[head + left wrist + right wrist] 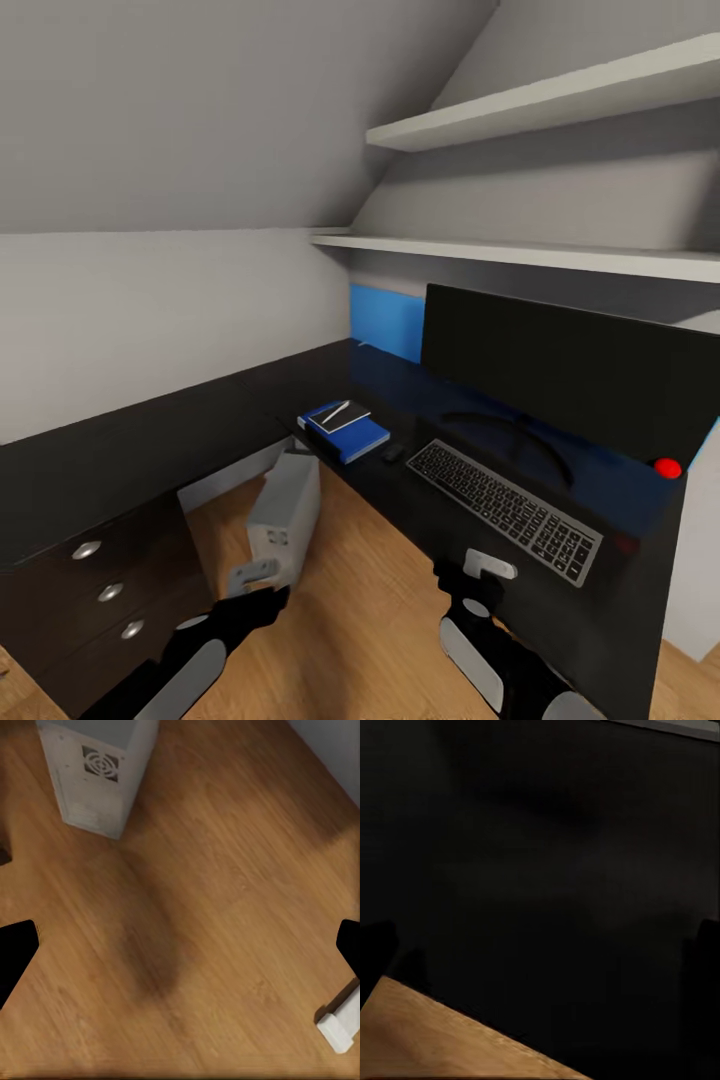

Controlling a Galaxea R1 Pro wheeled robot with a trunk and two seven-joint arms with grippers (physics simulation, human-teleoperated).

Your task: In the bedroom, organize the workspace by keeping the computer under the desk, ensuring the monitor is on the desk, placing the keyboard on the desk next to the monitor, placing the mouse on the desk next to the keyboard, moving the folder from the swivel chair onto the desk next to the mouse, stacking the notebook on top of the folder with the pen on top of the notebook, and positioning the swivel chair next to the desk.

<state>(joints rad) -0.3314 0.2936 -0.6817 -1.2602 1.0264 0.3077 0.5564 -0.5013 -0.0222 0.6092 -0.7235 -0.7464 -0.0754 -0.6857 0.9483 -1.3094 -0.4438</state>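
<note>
The black monitor point(570, 375) stands on the glossy black desk point(130, 450). In front of it lies the dark keyboard point(505, 497), with the small black mouse point(393, 452) at its left end. Left of the mouse, the blue folder point(352, 437) carries the dark notebook point(342, 416) and the pale pen point(335, 411). The grey-white computer point(285, 510) point(101, 772) stands on the floor under the desk. My left gripper point(252, 585) point(180, 945) hangs open over the floor near the computer. My right gripper point(480, 580) point(540, 945) is open at the desk's front edge, below the keyboard.
A dark drawer unit point(105, 590) with round knobs sits under the desk's left wing. Two white shelves point(540, 255) hang above the monitor under the sloped wall. Wood floor point(340, 620) lies between my arms. The grey-white computer stands by my left gripper.
</note>
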